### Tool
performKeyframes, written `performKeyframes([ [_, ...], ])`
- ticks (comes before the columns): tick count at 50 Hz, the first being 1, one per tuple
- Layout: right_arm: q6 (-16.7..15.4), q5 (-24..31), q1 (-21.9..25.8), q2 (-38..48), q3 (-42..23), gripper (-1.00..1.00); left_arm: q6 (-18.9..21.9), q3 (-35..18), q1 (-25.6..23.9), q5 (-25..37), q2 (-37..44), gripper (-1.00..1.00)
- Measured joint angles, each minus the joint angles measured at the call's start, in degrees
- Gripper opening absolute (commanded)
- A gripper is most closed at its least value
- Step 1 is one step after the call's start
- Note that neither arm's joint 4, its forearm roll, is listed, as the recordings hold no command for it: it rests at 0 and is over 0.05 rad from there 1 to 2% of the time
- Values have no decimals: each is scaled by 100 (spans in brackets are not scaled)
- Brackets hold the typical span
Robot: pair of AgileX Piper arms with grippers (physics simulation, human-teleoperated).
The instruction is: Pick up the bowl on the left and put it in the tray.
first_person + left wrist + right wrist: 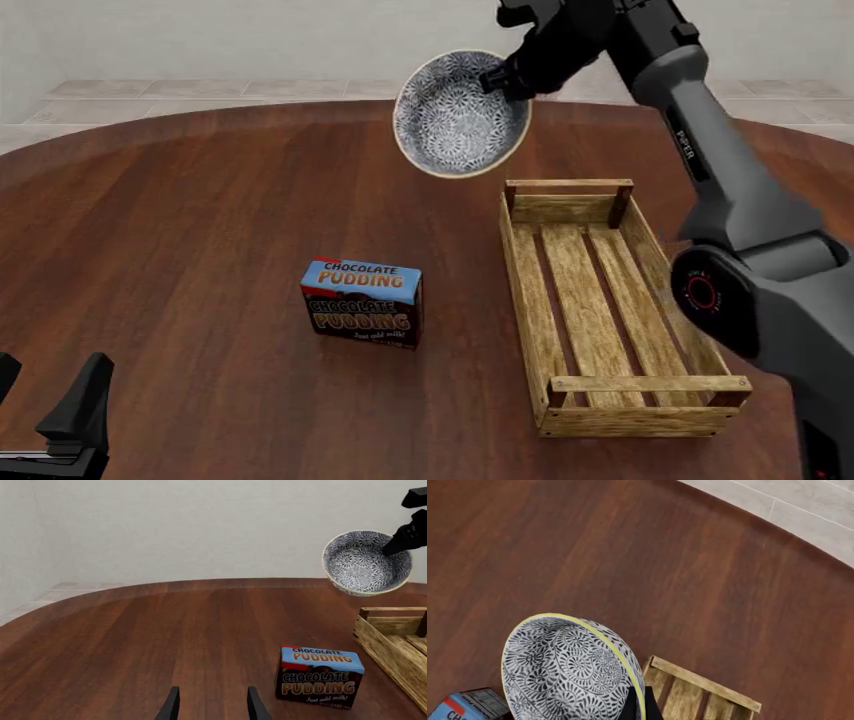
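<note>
your left end effector [54, 405] sits nearest you, low over the desk [200, 250], fingers spread and holding nothing. beyond it stands the pudding box [362, 302], with the tray [527, 300] beside that box. farthest out, your right end effector [497, 80] pinches the bowl [461, 113] by its rim, tilted, aloft above the tray's far end.
</note>
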Motion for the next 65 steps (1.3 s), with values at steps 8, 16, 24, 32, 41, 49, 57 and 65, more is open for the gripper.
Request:
performKeyframes([
  [8,66,0,-21,-166,81,-100,0,0,0,0,0,100],
  [16,125,-12,-40,-389,217,-100,0,0,0,0,0,100],
  [24,164,-153,-91,-743,594,-100,0,0,0,0,0,100],
  [32,200,-438,-159,-1208,1231,-100,0,0,0,0,0,100],
  [41,274,-704,-253,-1632,1825,-100,0,0,0,0,0,100],
  [49,298,-1004,-323,-2109,2489,-100,0,0,0,0,0,100],
  [57,320,-1312,-363,-2595,3168,-100,0,0,-1,0,0,100],
  [65,367,-1579,-385,-2952,3756,-100,0,0,0,0,0,100],
])
